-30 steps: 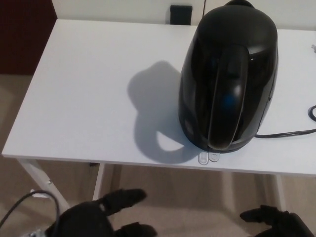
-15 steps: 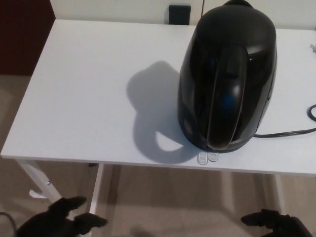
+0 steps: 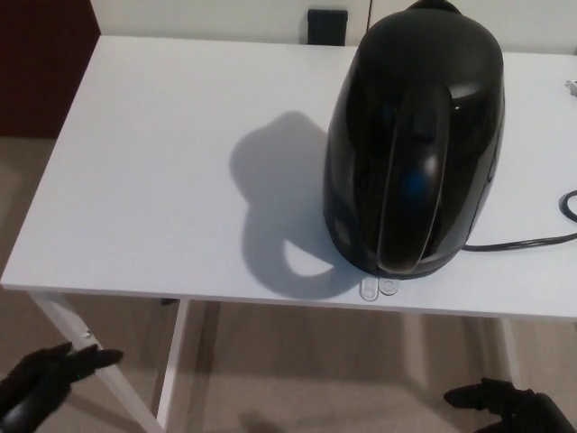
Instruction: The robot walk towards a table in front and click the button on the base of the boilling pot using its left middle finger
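Down at the lower left corner we see our black left hand (image 3: 41, 383), below the table edge and well apart from the kettle, its fingers (image 3: 83, 359) spread apart and holding nothing. Above it runs the flat white rectangular table (image 3: 153, 162), matte and smooth, on slim white legs (image 3: 108, 383) over a beige carpeted floor (image 3: 315, 379); a dark red-brown panel (image 3: 45, 63) fills the far left corner of the room. On the table's right half stands the glossy black rounded boiling pot (image 3: 415, 144), its broad curved handle (image 3: 410, 180) facing us and a soft grey shadow (image 3: 279, 198) falling to its left. Two small clear tabs, the button (image 3: 379, 288), stick out from its base at the near table edge. A thin black cord (image 3: 532, 242) trails off rightward. At the lower right our black right hand (image 3: 505, 404) barely shows; we cannot tell how its fingers stand.
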Tool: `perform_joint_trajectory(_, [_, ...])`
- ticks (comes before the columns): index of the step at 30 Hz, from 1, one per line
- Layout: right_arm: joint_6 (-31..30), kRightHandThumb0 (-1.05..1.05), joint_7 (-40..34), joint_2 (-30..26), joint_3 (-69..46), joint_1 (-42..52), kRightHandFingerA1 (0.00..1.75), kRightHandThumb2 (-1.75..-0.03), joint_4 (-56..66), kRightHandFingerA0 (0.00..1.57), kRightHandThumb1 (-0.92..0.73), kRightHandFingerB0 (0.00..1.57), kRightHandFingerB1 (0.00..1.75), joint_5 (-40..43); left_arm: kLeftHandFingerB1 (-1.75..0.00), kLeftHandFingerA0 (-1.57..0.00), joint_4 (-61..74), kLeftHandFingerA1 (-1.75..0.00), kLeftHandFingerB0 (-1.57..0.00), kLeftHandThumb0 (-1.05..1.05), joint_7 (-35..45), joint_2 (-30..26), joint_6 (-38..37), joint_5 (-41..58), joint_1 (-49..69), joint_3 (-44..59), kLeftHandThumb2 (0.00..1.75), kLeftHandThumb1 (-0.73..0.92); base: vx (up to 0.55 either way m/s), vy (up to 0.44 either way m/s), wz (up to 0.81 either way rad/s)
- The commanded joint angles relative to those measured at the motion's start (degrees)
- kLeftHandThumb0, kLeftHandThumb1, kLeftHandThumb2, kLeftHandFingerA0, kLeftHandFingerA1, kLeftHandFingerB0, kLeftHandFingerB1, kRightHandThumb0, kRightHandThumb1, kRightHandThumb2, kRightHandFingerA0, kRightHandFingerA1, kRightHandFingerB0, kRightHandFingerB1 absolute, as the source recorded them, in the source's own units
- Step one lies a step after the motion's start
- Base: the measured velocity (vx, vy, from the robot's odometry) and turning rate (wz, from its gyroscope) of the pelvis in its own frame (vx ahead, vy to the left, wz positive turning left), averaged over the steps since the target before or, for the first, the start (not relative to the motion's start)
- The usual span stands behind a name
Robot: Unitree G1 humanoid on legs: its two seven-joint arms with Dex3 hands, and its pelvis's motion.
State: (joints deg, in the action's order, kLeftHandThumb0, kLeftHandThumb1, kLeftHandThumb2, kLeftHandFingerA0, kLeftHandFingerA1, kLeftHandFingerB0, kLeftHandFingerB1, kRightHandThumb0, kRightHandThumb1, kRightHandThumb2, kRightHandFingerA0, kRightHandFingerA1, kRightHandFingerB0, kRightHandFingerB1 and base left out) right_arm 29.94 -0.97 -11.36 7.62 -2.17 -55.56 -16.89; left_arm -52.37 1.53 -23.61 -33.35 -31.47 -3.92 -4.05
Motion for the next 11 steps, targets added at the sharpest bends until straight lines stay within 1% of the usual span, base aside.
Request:
perform_joint_trajectory(1, [-1.6,-0.32,-1.1,-1.2,-1.6,0.4,0.54,-0.58,1.0,0.79,-0.66,0.58,0.46,1.5,-0.39,-0.29,-5.1,-0.41,-0.22,-0.46,6.7,1.0,1.4,11.6,-1.2,4.8,0.66,0.42,0.00,0.000,0.00])
perform_joint_trajectory(11, [-1.8,-0.32,-0.9,-1.1,-1.9,0.2,0.55,-0.58,1.1,0.79,-0.65,0.59,0.47,1.4,-0.39,-0.29,-5.7,-0.41,-0.22,-0.45,6.4,0.5,1.4,11.3,-2.1,4.1,0.66,0.42,0.00,0.000,0.00])
